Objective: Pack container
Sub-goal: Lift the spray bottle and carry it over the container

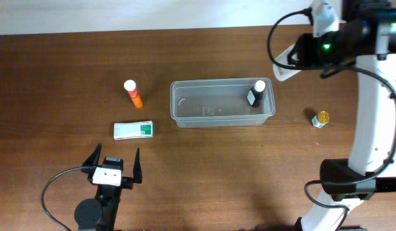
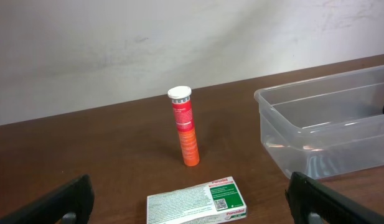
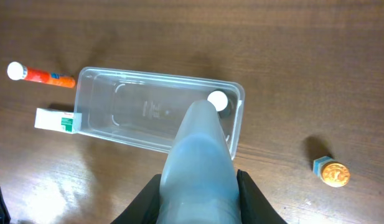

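Container (image 1: 204, 106) mid-table, a clear tub sitting flat, long side running across the overhead view. One item inside: small dark bottle (image 1: 255, 94) with a white cap, upright at the right-hand end, close to the wall. Rest of the floor bare.

Outside it: orange tube (image 1: 133, 94), white cap, standing upright to the left of the tub and apart from it. White-and-green box (image 1: 133, 130) lying flat nearer the left arm, off the tub's near-left corner. Gold-capped small bottle (image 1: 321, 119) alone on the table (image 1: 56, 77) past the tub's right end.

Left gripper (image 1: 116, 154) low at the near edge, jaws wide apart, nothing between them, facing box and tube. Right gripper (image 3: 201, 155) high over the tub's right end. Its wrist view gives only a pale blurred shape before the lens, an object held between the jaws.

Risks, as judged:
- Tube is tall and narrow. An off-centre pinch or a brushing finger would likely topple it, and it would roll.
- Box is thin and flat. Fingers coming down may scrape the wood or shove it rather than lift it.
- Tub looks light. A finger catching the rim would slide it and spoil both arms' aim.
- Anything dropped at the right end could knock the standing bottle over.
- Both arms reaching the tub together risk a clash.
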